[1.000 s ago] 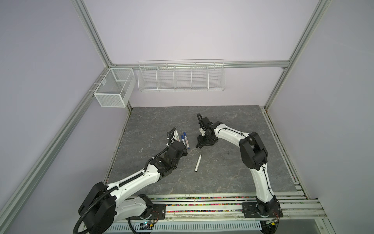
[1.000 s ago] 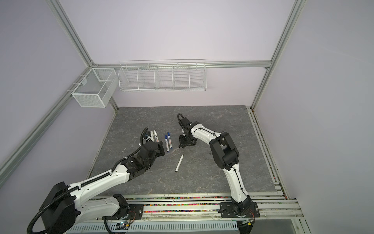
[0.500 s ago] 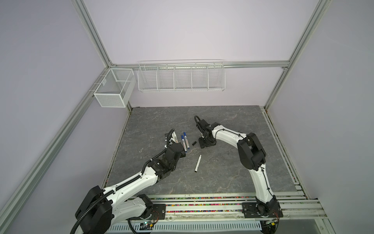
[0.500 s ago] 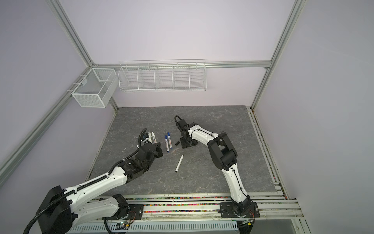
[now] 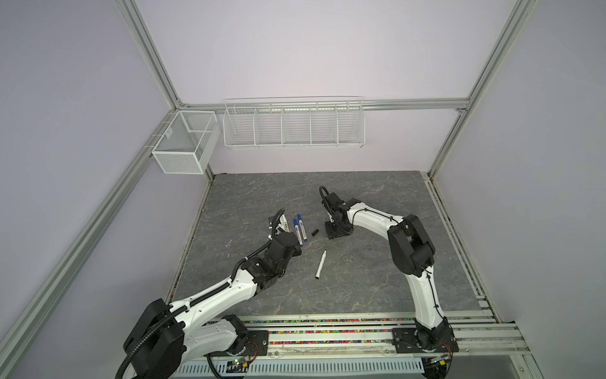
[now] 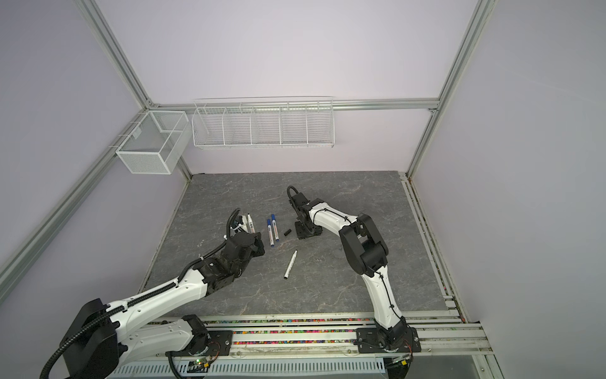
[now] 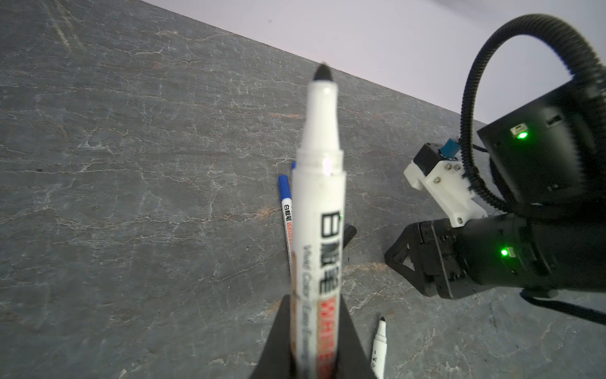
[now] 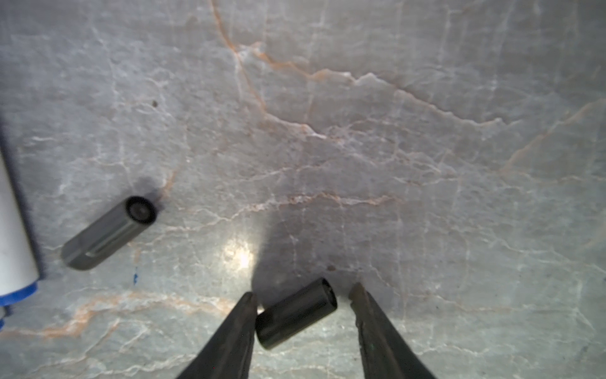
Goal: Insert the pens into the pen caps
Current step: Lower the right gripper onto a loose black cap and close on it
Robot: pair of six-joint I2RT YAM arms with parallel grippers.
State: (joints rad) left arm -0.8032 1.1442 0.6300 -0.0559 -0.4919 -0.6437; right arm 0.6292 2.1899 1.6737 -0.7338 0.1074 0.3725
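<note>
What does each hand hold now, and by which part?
Left hand: uncapped pen, gripped at its printed barrel. Right hand: nothing yet; it is open around a black cap.

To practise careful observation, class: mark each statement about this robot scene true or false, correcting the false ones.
1. The left gripper grips a pen with a bare black tip. True.
2. The right gripper has lifted a blue cap. False: its open jaws straddle a black cap lying on the table.
3. Two blue-capped pens lie side by side. True.
4. The lone pen nearer the front is capped. False: its tip is bare.
5. A second black cap lies loose on the table. True.
</note>
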